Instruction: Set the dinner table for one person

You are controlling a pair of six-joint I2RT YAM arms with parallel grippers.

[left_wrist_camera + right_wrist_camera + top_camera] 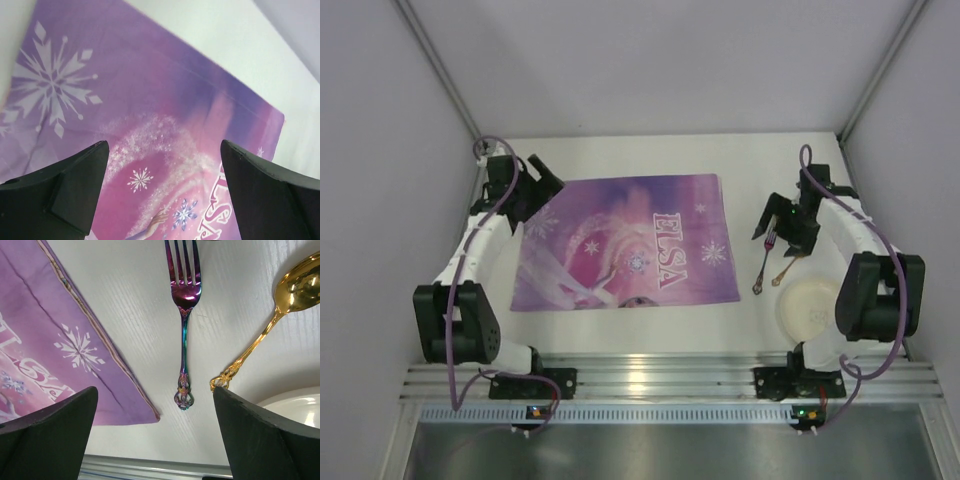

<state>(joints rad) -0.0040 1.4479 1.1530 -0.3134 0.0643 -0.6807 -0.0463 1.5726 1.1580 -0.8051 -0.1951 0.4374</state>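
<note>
Right jaws spread wide, empty, over bare tabletop [650, 155] right of the Elsa placemat [620, 245]. Iridescent fork [183, 315] lies flat, centred under them, long axis square to their closing line, handle toward near edge. Gold spoon [280, 310] just beside it, angled; white plate [810, 305] near. Left jaws spread, empty, over placemat's far-left corner, well apart from cutlery. Right arm nearer.
</note>
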